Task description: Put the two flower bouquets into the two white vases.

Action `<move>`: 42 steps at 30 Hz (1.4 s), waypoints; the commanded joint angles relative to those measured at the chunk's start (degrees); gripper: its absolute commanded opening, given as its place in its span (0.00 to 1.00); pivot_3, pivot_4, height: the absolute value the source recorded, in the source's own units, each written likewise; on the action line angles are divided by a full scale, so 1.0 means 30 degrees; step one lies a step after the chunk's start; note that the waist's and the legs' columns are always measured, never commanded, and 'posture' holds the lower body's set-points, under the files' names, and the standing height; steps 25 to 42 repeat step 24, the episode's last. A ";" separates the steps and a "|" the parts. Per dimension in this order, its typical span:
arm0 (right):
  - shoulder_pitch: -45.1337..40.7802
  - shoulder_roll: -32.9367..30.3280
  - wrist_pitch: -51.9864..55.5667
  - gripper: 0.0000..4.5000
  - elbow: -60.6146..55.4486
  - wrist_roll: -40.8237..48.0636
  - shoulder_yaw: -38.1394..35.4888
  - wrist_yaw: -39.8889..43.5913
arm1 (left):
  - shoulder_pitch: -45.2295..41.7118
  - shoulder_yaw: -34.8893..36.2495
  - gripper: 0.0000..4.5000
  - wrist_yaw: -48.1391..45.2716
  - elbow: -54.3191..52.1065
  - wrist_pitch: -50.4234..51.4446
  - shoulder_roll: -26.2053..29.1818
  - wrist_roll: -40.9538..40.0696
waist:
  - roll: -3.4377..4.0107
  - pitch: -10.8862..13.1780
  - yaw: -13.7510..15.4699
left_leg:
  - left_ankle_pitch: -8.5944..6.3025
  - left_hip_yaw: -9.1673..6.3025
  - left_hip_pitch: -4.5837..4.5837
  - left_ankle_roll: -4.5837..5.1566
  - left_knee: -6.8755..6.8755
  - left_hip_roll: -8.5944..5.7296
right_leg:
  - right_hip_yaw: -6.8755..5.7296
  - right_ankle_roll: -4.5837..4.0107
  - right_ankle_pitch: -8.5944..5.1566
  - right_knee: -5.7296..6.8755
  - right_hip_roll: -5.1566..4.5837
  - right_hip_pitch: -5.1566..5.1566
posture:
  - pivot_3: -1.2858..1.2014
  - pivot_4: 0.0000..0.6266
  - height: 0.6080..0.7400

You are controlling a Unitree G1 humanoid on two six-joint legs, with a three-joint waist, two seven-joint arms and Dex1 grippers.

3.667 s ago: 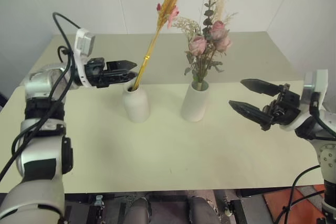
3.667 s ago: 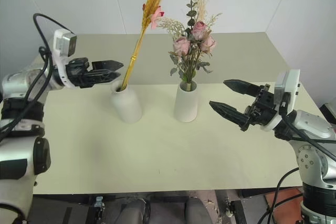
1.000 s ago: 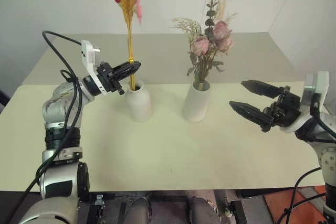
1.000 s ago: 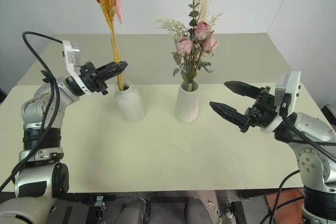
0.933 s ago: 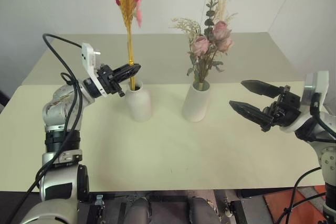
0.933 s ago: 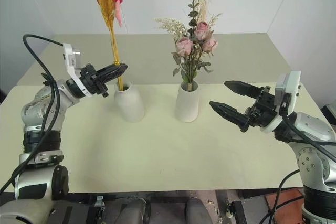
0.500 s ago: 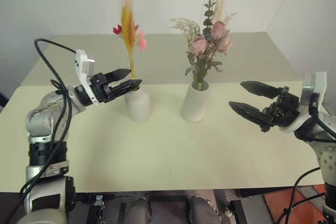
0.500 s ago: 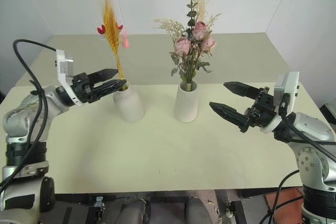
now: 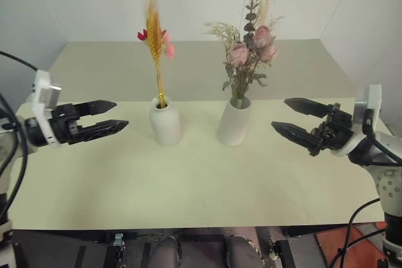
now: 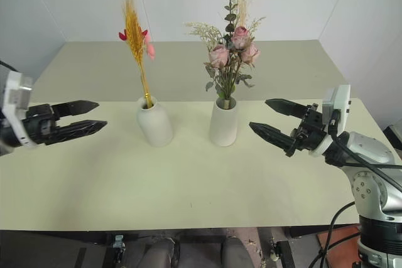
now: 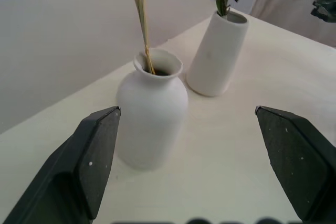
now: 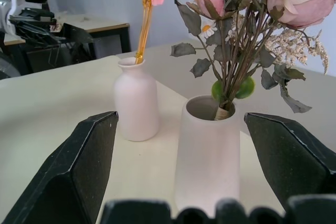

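- Both bouquets look placed, so judge this step as clearing away; your left gripper (image 9: 116, 115) has its jaws spread wide and empty, well apart from the bottle-shaped vase (image 9: 165, 121), and what remains is to take it away without brushing anything.
- The yellow wheat-like stalk (image 9: 154, 45) stands nearly upright in that narrow neck, its red and pink blossoms near the top; it is slim and top-heavy, so I judge a small knock to the vase could set it swaying or tip it; draw the arm off to the side and away from the vase, not across the front of it.
- The rose bunch (image 9: 250, 45) sits in the wide-mouthed cylinder vase (image 9: 233, 121), just beside the bottle-shaped one on the tabletop (image 9: 201, 180); the stems lean against the rim, and the wide mouth gives them room to shift.
- Your right gripper (image 10: 276, 119) hovers to the right of the cylinder vase, jaws wide apart and holding nothing, pointing towards it; keep it clear of the overhanging leaves.
- Both vases stand upright; leave them as they are.
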 commanded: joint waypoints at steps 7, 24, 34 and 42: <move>-0.0622 -0.0945 -0.0107 1.00 0.0804 -0.0635 -0.0288 0.0632 | 0.3512 0.4114 0.99 -0.0814 -0.2871 0.0981 0.0643 -0.1939 | 0.0010 0.0006 0.0023 | -0.0002 0.0012 0.0001 0.0000 -0.0006 0.0007 | 0.0005 -0.0001 0.0000 -0.0010 -0.0006 0.0000 | 0.52 0.24 1.00; -0.0457 -0.0740 0.0590 1.00 0.0400 -0.1749 0.0483 -0.0896 | 0.5849 0.6655 0.99 0.2648 -0.4694 0.2426 -0.0212 -0.3695 | 0.0011 0.0007 0.0008 | -0.0003 0.0014 0.0010 0.0000 -0.0019 0.0021 | 0.0009 -0.0011 0.0006 -0.0013 0.0001 -0.0002 | 0.52 0.24 1.00; -0.0457 -0.0740 0.0590 1.00 0.0400 -0.1749 0.0483 -0.0896 | 0.5849 0.6655 0.99 0.2648 -0.4694 0.2426 -0.0212 -0.3695 | 0.0011 0.0007 0.0008 | -0.0003 0.0014 0.0010 0.0000 -0.0019 0.0021 | 0.0009 -0.0011 0.0006 -0.0013 0.0001 -0.0002 | 0.52 0.24 1.00; -0.0457 -0.0740 0.0590 1.00 0.0400 -0.1749 0.0483 -0.0896 | 0.5849 0.6655 0.99 0.2648 -0.4694 0.2426 -0.0212 -0.3695 | 0.0011 0.0007 0.0008 | -0.0003 0.0014 0.0010 0.0000 -0.0019 0.0021 | 0.0009 -0.0011 0.0006 -0.0013 0.0001 -0.0002 | 0.52 0.24 1.00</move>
